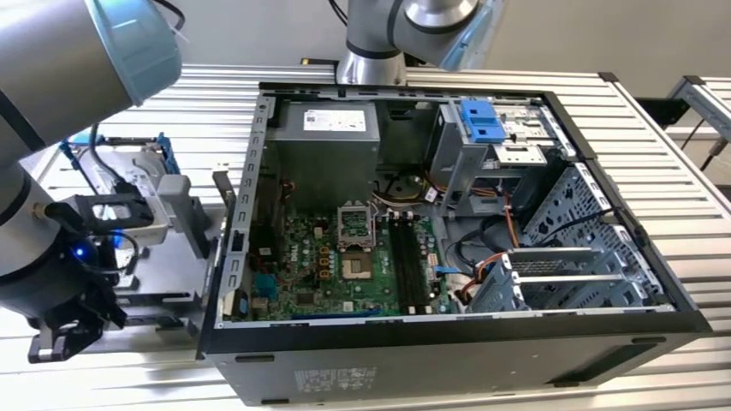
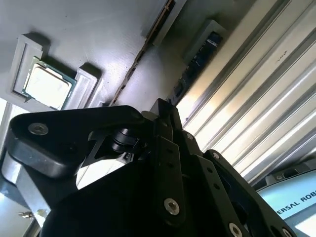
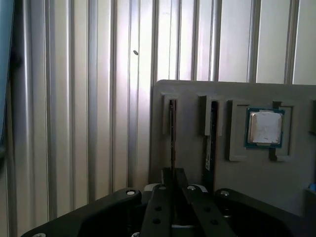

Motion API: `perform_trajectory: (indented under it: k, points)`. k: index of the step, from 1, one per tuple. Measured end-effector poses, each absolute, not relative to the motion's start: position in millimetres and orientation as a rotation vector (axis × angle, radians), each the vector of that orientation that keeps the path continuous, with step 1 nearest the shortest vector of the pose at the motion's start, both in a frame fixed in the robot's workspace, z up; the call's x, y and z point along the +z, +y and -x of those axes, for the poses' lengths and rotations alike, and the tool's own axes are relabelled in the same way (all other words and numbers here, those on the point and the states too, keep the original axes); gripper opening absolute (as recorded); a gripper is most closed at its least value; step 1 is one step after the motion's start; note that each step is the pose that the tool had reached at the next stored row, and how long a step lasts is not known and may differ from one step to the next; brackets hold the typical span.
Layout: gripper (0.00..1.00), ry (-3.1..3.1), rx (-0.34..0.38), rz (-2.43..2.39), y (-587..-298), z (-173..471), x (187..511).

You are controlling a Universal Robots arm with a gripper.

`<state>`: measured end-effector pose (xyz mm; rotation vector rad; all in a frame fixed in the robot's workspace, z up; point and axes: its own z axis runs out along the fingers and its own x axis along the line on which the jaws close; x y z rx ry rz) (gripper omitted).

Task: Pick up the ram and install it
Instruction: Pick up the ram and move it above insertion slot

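Ram stands slotted in grey holder — fingers pinched narrow on it — chip recessed alongside.

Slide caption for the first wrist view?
Gripper lined up with a ram stick standing edge-on in the grey holder, beside a square chip.

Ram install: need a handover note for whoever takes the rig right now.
Gripper: at the gray holder, lined up with the ram stick in its end slot. Cannot tell if it grips.
Ram: that stick and a second stick stand edge-on in holder slots, near the CPU chip.
Done: nothing installed. The motherboard's black slots look empty.
Left: pick-up and install.
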<state>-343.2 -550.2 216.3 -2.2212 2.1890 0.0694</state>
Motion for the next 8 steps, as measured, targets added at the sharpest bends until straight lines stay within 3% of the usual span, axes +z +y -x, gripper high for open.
perform_trajectory:
  k: [8]
  points:
    - [0.00,2.189,0.069,2.221,-550,343,234]
